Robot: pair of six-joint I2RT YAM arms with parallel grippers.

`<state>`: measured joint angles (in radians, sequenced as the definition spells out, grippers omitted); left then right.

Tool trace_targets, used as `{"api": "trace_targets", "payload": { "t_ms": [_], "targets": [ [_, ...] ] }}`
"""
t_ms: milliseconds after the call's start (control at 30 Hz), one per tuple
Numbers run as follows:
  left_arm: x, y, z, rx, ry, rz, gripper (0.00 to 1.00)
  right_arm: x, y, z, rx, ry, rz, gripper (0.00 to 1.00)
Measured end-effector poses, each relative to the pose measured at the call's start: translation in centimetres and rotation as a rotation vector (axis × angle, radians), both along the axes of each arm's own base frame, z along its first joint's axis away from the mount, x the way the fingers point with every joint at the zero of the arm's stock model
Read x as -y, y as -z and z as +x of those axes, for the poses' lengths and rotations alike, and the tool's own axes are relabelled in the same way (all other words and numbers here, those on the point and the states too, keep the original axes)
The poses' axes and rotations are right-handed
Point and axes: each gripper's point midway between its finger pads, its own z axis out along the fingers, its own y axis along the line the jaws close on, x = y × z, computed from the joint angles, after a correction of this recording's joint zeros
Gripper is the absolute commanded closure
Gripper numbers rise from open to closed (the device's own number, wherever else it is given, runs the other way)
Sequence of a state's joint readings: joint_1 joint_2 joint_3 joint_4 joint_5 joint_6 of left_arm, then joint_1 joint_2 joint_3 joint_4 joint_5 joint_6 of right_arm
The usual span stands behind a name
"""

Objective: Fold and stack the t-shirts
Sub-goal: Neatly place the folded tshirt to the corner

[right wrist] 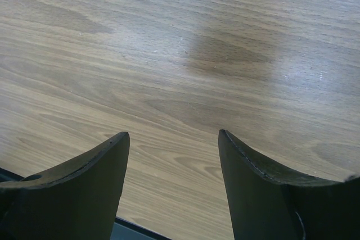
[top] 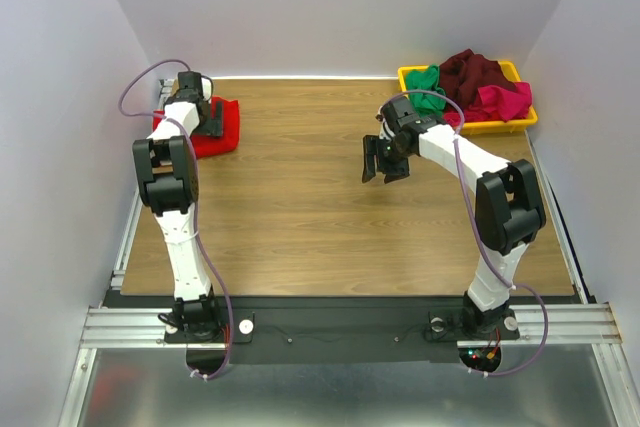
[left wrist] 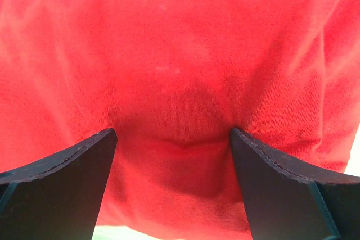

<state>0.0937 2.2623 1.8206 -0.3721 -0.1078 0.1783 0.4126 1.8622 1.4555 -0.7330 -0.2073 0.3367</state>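
A bright red t-shirt (top: 222, 131) lies folded at the far left of the table. My left gripper (top: 211, 124) is down on it, jaws open. In the left wrist view the red cloth (left wrist: 180, 54) fills the frame, and the left gripper (left wrist: 173, 134) presses into it with a small crease between the fingers. My right gripper (top: 382, 171) is open and empty above bare wood in the middle; the right wrist view shows the gripper (right wrist: 173, 136) over plain table. A green shirt (top: 428, 82), a dark maroon shirt (top: 475, 72) and a magenta-pink shirt (top: 503, 102) lie heaped at the back right.
The heaped shirts lie in a yellow plastic tray (top: 500, 127) at the back right corner. White walls close the table in at the back and both sides. A metal rail (top: 330, 322) runs along the near edge by the arm bases.
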Motion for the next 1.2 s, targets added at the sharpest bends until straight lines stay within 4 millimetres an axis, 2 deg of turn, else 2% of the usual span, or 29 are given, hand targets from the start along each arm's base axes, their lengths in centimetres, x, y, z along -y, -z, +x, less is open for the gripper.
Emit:
{"api": "trace_targets", "payload": {
  "t_ms": [633,933,1033,1100,1200],
  "targets": [
    [1.3,0.0,2.6,-0.004,0.105,-0.022,0.05,0.0,-0.4,-0.1,0.002,0.003,0.002,0.3],
    [1.3,-0.7,2.3,0.012,0.036,-0.024,0.01,0.2,-0.4,-0.3,0.0,-0.005,-0.008,0.27],
    [1.7,-2.2,0.5,0.025,0.005,-0.043,0.01,0.3,-1.0,0.3,0.026,-0.013,-0.017,0.25],
    [2.0,-4.2,-0.6,0.053,-0.009,-0.053,0.01,0.3,-1.8,1.1,0.062,-0.018,-0.024,0.23],
    [2.9,-9.6,-2.4,0.156,-0.025,-0.058,0.01,0.4,-3.0,1.9,0.111,-0.023,-0.03,0.18]
  ]
}}
